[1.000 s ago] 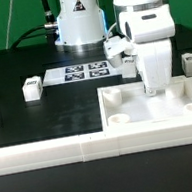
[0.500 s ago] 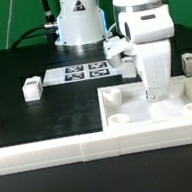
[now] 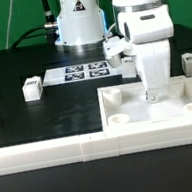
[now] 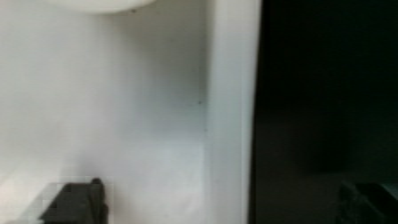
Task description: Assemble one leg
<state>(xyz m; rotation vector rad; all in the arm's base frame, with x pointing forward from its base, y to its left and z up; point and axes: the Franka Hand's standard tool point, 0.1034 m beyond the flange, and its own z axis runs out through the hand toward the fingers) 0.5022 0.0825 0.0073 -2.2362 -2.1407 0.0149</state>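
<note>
Step in hand: early, by the look of it. No leg is lifted, and the arm stands low over the tray (image 3: 176, 104), having just let go of its edge.
Fingers (image 3: 154, 92): spread wide and holding nothing. In the wrist view the two dark tips (image 4: 71, 203) sit far apart, with the tray's edge and a strip of black desk (image 3: 57, 116) between them.
Leg (image 3: 30, 89): loose on the desk toward the exterior view's left, tag showing, well apart from the fingers.
Second leg (image 3: 190, 63): just beyond the tray on the exterior view's right, nearer the arm.
Next move, as judged: lift clear and travel to a leg. The round corner hole (image 4: 107, 5) is where a leg would go.
Marker board (image 3: 85, 70): flat behind the tray, not to be touched.
In the way: the white rail (image 3: 53, 152) along the desk front. The tray's raised rim may catch a low sweep.
</note>
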